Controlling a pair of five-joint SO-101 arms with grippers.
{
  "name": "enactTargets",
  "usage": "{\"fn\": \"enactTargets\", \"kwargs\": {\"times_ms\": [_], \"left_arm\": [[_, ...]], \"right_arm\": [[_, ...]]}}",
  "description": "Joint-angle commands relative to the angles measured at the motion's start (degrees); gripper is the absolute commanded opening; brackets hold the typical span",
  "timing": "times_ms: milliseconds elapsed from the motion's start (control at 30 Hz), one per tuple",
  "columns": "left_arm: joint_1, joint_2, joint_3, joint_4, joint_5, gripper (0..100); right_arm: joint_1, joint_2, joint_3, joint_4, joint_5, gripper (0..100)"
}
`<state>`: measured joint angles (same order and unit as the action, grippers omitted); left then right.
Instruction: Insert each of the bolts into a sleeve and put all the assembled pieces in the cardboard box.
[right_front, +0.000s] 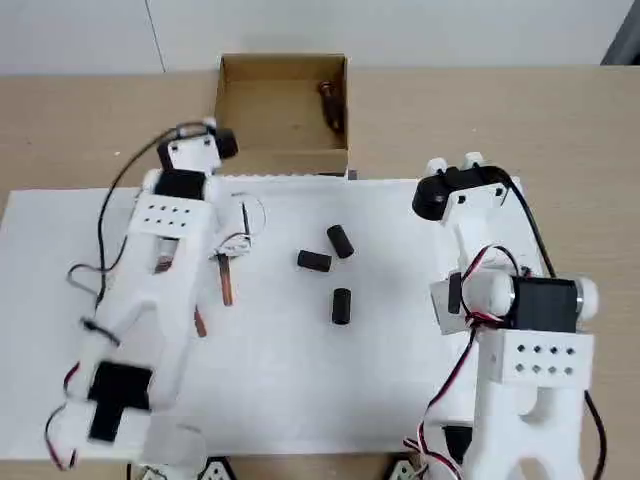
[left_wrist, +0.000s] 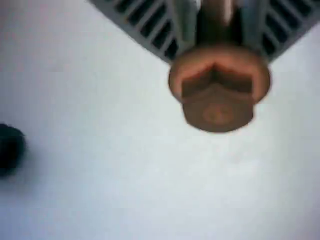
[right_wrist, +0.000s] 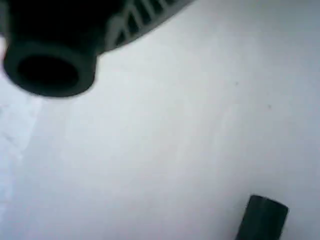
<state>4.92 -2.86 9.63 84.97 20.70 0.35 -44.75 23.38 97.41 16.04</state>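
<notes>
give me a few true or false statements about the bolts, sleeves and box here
1. Three loose sleeves lie on the white sheet. True.
2. The box is empty. False: one brown piece lies in it.
3. The left fingers hold a bolt. True.
4. The right fingers hold a bolt too. False: they hold a sleeve.

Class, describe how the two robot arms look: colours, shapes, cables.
The left arm and right arm are white, with black motor blocks at the joints. Each carries a panel with rows of small holes. Red, white and black wires loop along them. The left gripper has slotted fingers.
</notes>
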Motion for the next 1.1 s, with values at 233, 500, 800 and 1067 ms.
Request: {"fn": "enactTargets", "kwargs": {"times_ms": [233,500,800,1067], "left_arm": [[0.3,-29.8,1.8,1.8,-10.7,0],[0.2,-52.6,24.1,-14.2,-11.6,0],[0.3,-76.0,46.4,-28.9,-11.0,0],[9.5,-91.0,60.8,-41.0,-2.0,0]], "right_arm": [[0.5,-22.8,5.6,-3.4,0.2,0.3],[0.0,-40.0,25.1,-19.2,-4.8,0.2],[-1.5,-47.9,40.2,-29.8,-5.9,0.3],[-15.3,-51.2,52.1,-41.5,-9.6,0.2]]}}
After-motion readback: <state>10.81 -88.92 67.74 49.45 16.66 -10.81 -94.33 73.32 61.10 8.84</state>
